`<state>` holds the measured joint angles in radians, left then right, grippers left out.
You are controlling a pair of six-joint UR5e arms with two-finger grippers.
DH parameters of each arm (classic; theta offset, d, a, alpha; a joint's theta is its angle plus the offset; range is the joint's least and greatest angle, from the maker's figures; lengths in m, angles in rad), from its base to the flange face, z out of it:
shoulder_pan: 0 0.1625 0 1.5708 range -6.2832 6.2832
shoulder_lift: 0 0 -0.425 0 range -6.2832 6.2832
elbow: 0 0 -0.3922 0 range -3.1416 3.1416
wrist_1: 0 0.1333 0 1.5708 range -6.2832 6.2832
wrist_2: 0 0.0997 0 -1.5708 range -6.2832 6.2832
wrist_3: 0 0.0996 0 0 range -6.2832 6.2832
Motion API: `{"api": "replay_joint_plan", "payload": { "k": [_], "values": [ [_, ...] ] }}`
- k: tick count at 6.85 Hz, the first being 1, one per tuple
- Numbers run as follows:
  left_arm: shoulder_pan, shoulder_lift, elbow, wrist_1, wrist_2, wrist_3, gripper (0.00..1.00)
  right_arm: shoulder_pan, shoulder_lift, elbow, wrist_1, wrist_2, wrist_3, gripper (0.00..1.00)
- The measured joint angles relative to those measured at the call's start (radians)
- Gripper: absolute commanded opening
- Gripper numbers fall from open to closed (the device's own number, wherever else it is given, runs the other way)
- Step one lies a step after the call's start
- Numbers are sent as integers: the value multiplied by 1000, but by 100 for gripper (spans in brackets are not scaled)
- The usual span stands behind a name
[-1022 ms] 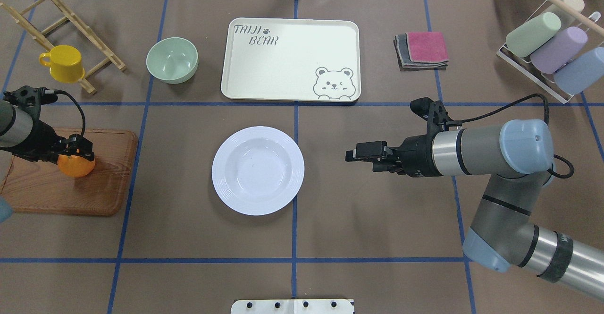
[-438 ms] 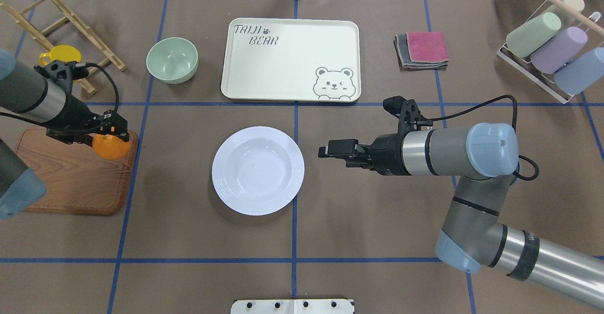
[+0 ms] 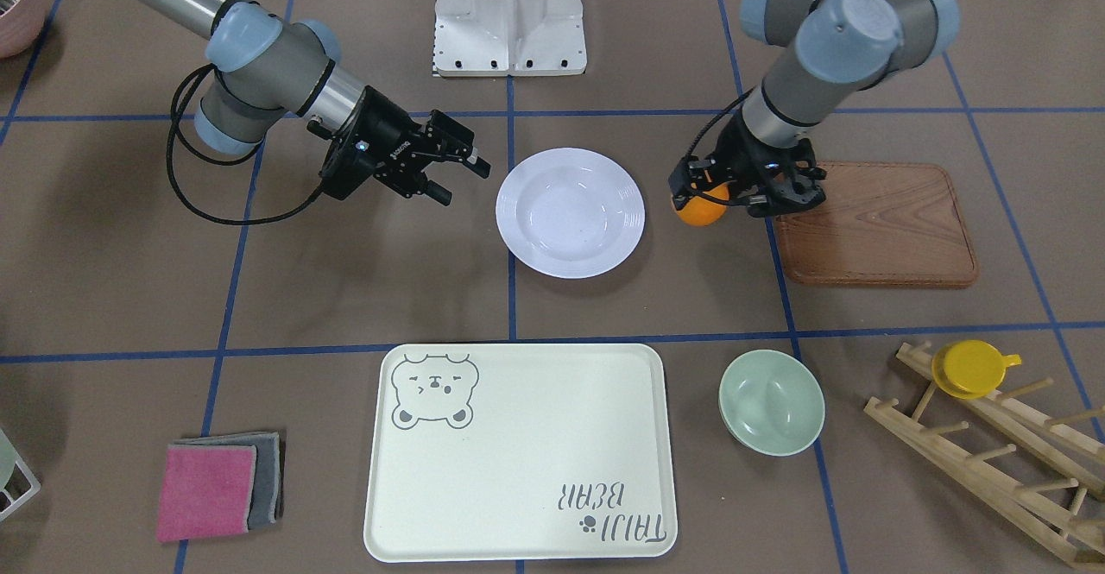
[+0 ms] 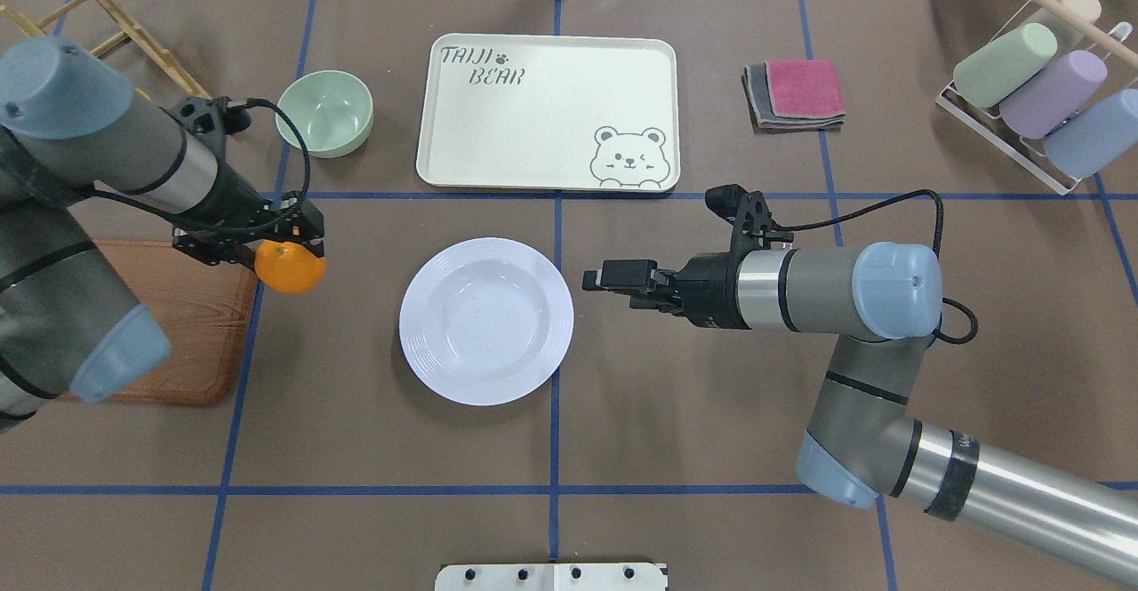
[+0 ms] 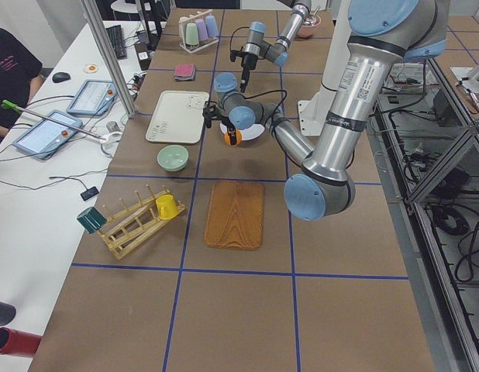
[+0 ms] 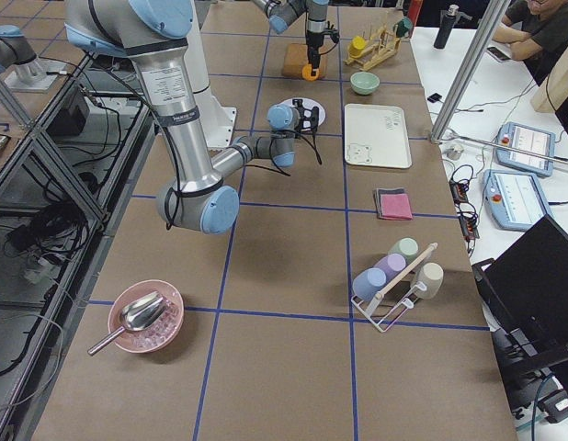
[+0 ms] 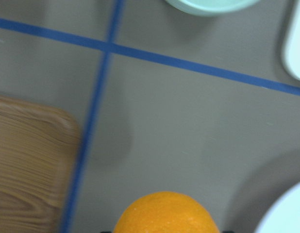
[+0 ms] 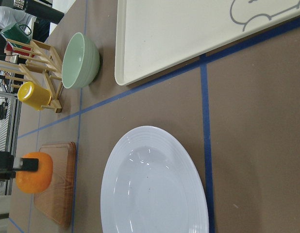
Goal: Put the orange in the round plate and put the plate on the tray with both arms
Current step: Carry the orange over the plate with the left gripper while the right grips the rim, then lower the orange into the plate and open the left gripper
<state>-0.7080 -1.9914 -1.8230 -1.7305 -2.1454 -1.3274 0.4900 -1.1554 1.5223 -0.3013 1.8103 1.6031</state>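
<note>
Left gripper (image 4: 286, 249) jaws hold the small orange fruit (image 4: 292, 275), right gripper (image 3: 460, 179) jaws wide; just release low, dead centre over the white round plate (image 4: 485, 321).

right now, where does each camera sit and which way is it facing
Front-facing: across the table, looking down at the robot; left arm on view's right.
Overhead: behind the robot, looking forward and down; right arm at right, left hand gripping the orange.
Exterior left: table's end, looking along it; left arm near.
Exterior right: opposite end; right arm near.
Left wrist: looks down past the orange; no arm visible.
Right wrist: looks across the round plate; left hand at the edge.
Shared: both wrist views show the orange and green bowl.
</note>
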Motion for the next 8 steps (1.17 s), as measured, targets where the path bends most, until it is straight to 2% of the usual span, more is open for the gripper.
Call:
{"api": "replay_joint_plan", "payload": {
  "k": [3,6,7,8],
  "values": [
    [111,-120,62,24,95,-77,79,-13,61,-108,15,-20,-6,91],
    [163,-163,125,-27,108,-95,83,-33,75,-128,14,-36,-8,90],
    [170,-164,144,-60,108,-96,98,-40,76,-129,13,-42,-8,90],
    [171,-164,153,-75,111,-97,99,-50,80,-131,12,-56,-8,89]
  ]
}}
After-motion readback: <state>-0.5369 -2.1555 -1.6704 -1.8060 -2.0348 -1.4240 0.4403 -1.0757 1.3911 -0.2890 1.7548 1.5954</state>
